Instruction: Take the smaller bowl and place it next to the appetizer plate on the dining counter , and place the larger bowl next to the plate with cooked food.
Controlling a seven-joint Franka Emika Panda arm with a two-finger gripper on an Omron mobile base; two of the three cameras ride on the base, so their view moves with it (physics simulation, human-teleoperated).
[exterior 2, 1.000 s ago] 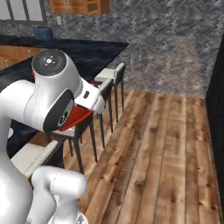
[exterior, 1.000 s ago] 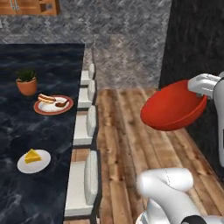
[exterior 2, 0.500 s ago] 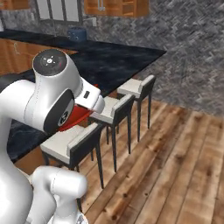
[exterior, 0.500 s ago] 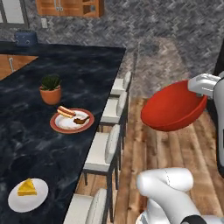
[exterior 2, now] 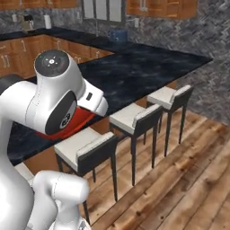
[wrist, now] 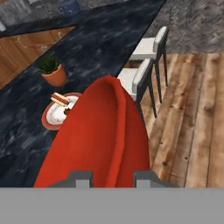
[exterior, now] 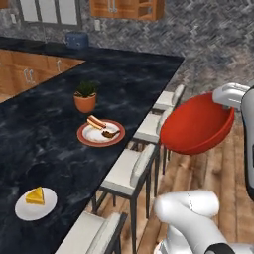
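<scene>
gripper point(wrist: 113, 178) clamped on the rim of the larger bowl point(exterior: 196, 124), one finger on each side of the wall, carrying it tilted in the air above the stools point(exterior: 128, 171) beside the dining counter point(exterior: 44, 149). on the black marbled top, the plate with cooked food point(exterior: 100, 133) lies just in front of a potted plant point(exterior: 85, 96), and the appetizer plate point(exterior: 34, 204) with its yellow wedge lies well apart from it, nearer the camera. the bowl touches neither plate and is off the counter edge, over the wood floor point(exterior 2: 179, 179).
</scene>
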